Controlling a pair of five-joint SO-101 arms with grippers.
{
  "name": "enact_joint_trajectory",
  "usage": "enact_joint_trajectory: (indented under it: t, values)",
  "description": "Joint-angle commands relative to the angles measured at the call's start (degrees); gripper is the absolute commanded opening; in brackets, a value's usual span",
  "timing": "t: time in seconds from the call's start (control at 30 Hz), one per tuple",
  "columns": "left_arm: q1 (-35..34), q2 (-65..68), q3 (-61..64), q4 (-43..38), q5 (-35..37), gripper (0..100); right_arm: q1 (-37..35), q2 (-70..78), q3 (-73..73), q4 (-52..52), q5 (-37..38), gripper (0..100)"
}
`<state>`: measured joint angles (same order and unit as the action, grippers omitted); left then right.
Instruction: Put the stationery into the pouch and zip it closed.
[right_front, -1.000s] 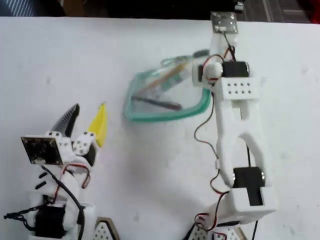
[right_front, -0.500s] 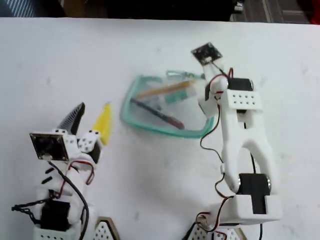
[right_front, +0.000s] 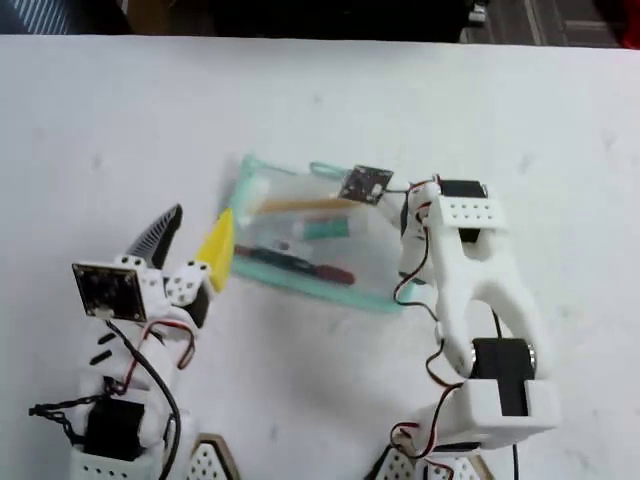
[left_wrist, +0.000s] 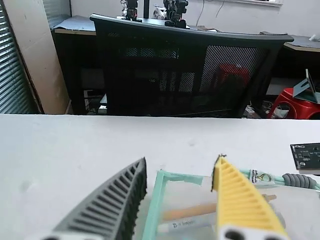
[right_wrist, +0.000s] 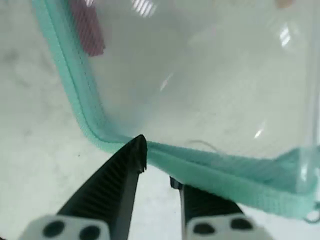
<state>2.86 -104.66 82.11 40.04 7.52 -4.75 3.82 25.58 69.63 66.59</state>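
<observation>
Teal-edged pouch (right_front: 300, 245) dragged leftward (right claw (right_wrist: 157, 161) pinching edge).

White table (right_front: 150, 100); black chair (left_wrist: 190, 60) (mesh-backed) behind it.

Bright, diffuse light renders the white table (right_front: 150, 100) almost uniformly pale, with faint, soft-edged shadows. Small white glints of glare dot the clear wall of the pouch (right_wrist: 200, 75). The room behind is dimmer, the chair (left_wrist: 190, 65) nearly black.
</observation>
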Motion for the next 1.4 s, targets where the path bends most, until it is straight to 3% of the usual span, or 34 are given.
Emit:
enact_joint_trajectory:
  t: [0.0, 0.23, 0.47, 0.93, 1.03, 1.17, 1.23, 1.37]
  values:
    - [0.5, 0.0, -0.4, -1.1, 0.1, 23, -2.2, -0.8, -1.3, 0.4, 1.9, 1.7]
    - [0.6, 0.0, 0.3, -1.5, 0.1, 23, 3.7, -0.4, -5.6, 0.6, 3.0, 1.6]
    - [2.8, 0.0, 0.4, -1.1, -1.9, 23, 3.5, -0.4, -6.8, 7.9, 16.7, 1.6]
    - [2.9, 0.0, 0.6, -1.1, -2.6, 23, 3.5, -0.8, -11.3, 4.2, 15.2, 1.7]
    - [2.9, 0.0, 1.6, -2.1, -2.7, 23, 4.8, -0.6, -11.3, -2.5, 4.7, 1.7]
    - [2.8, 0.0, 4.3, -6.9, -3.1, 20, 7.7, 0.4, -10.8, -16.0, -20.1, 1.7]
    - [3.0, 0.0, 5.5, -9.0, -7.2, 17, 9.7, 2.3, -11.3, -20.4, -31.5, 1.6]
    - [3.3, 0.1, 6.2, -9.3, -10.9, 12, 11.7, 8.2, -14.2, -20.9, -41.4, 1.6]
